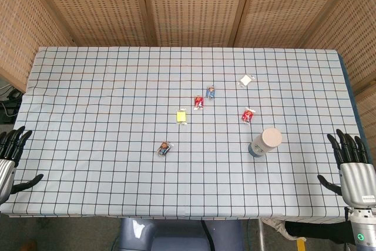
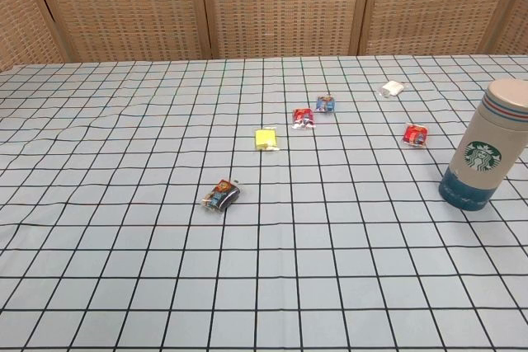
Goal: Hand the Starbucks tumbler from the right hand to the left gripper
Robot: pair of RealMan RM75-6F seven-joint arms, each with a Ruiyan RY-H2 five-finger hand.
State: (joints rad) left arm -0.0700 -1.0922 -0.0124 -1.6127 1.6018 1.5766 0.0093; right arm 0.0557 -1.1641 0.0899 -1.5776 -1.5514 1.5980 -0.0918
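The Starbucks tumbler (image 1: 265,141) stands upright on the checked tablecloth, right of centre; the chest view shows its cream body, blue base and green logo (image 2: 485,148). My right hand (image 1: 351,158) hovers at the table's right front edge, fingers spread, holding nothing, well right of the tumbler. My left hand (image 1: 13,151) is at the far left front edge, fingers apart and empty. Neither hand shows in the chest view.
Several small wrapped candies lie mid-table: a yellow one (image 1: 181,116), red ones (image 1: 247,115) (image 1: 199,102), a blue one (image 1: 211,92), a dark one (image 1: 164,149) and a white one (image 1: 245,79). Wicker screens (image 1: 188,4) stand behind the table (image 1: 88,86).
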